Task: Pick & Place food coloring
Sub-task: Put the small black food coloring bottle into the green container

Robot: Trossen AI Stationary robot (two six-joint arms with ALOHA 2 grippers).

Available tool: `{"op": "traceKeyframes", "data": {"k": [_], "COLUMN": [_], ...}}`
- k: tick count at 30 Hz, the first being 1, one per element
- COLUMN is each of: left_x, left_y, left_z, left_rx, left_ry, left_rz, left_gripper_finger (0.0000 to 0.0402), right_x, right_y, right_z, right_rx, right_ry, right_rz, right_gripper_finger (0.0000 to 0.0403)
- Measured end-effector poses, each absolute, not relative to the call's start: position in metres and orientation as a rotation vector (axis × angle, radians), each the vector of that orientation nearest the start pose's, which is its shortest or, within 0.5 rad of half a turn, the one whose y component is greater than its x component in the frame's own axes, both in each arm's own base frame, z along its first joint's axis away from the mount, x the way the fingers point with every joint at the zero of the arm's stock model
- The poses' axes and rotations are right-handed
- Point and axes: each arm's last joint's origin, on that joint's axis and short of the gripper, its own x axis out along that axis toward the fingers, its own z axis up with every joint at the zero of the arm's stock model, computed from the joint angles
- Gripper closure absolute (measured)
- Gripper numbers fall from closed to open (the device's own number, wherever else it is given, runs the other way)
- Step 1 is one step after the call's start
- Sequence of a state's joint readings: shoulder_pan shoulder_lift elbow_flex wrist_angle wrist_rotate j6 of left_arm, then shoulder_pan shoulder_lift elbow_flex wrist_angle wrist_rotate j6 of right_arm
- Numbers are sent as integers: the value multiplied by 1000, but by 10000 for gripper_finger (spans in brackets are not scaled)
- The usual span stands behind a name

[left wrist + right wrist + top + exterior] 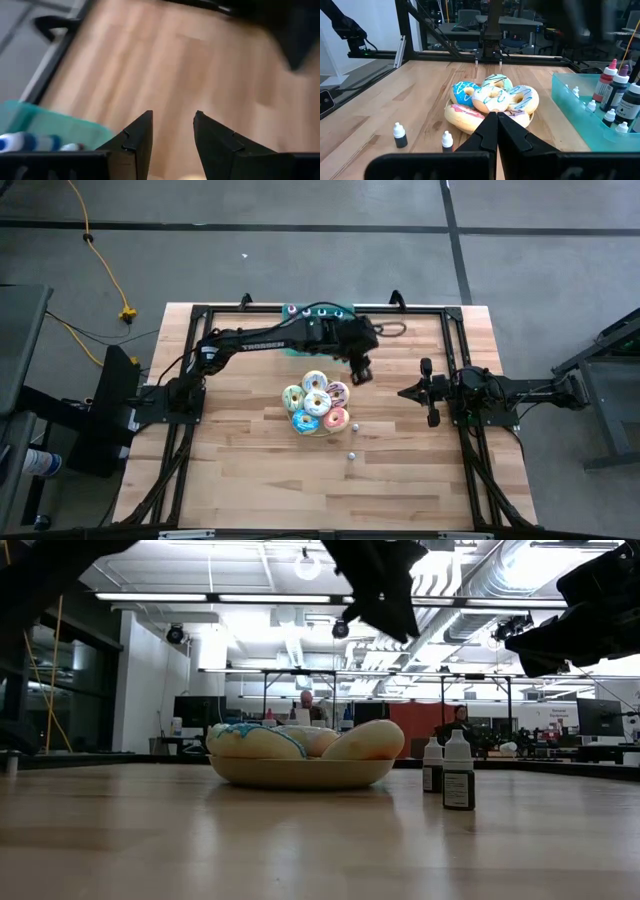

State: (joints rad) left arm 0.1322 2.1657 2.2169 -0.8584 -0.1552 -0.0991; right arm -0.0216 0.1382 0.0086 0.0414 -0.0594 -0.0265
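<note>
While it hangs above the wood table (250,470) just past the far-right edge of the shallow cream bowl of frosted donuts (318,403), the left gripper (360,373) has its two dark wedge-shaped fingers (137,137) parted by a modest gap, and nothing sits between them; bare wood planks show through the opening in the left wrist view. Its arm reaches in from the left side of the table, passing along the far side of the bowl.

Just behind the bowl, at the table's far edge, sits the translucent teal rectangular tray (580,117), with several small food coloring bottles (620,97) standing in it, some dark, some red-bodied, with pale caps.

On the near side of the bowl, two tiny white-capped food coloring bottles stand upright on the bare wood: one (355,426) close to the bowl's near-right rim, the other (351,454) farther toward the table's front edge.

Right of the bowl and well apart from it, the right gripper (405,392) waits above the table, pointed toward the donuts, its fingers pressed together and empty.
</note>
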Motion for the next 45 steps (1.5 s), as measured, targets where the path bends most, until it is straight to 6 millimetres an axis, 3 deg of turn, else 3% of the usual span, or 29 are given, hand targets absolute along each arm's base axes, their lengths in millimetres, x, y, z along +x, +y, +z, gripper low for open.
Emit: {"op": "traceKeyframes", "data": {"k": [11, 23, 31, 39, 45], "left_x": [435, 414, 413, 423, 425], "left_y": [2, -54, -89, -116, -123], "left_z": [361, 365, 347, 297, 260], "left_rx": [121, 271, 326, 354, 370], "left_ry": [866, 922, 914, 862, 828], "left_rz": [-250, -458, -544, -592, -586], "left_gripper_finger": [269, 269, 269, 269, 269], "right_x": [105, 105, 105, 105, 105], "right_y": [-1, -1, -1, -1, -1], "right_z": [159, 159, 159, 159, 159], "right_rx": [-23, -23, -23, -23, -23], "right_ry": [87, 87, 87, 87, 87], "right_rz": [39, 39, 39, 39, 39], "right_gripper_finger": [402, 402, 402, 402, 402]}}
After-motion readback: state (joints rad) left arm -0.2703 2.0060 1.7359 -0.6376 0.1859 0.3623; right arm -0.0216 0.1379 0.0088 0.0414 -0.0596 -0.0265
